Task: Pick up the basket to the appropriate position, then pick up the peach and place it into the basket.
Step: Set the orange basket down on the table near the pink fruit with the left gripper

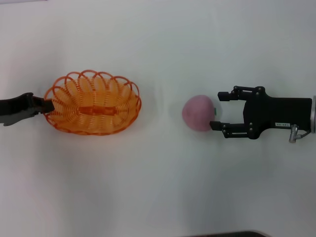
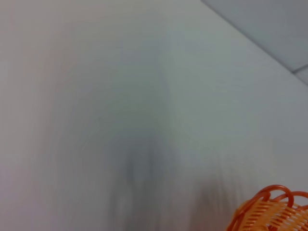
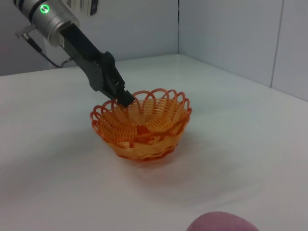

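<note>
The orange wire basket [image 1: 93,102] is on the white table's left side. My left gripper [image 1: 47,105] is shut on the rim at the basket's left end. The right wrist view shows this gripper [image 3: 125,98] pinching the rim of the basket [image 3: 142,127]. I cannot tell whether the basket rests on the table or hangs just above it. The basket's rim also shows in the left wrist view [image 2: 274,211]. The pink peach [image 1: 199,113] lies right of centre. My right gripper [image 1: 217,109] is open, its fingertips flanking the peach's right side. The peach's top shows in the right wrist view [image 3: 221,222].
The white table [image 1: 158,187] stretches between basket and peach and in front of both. Its dark front edge [image 1: 232,234] shows at the bottom. Grey wall panels [image 3: 231,33] stand behind the table's far edge.
</note>
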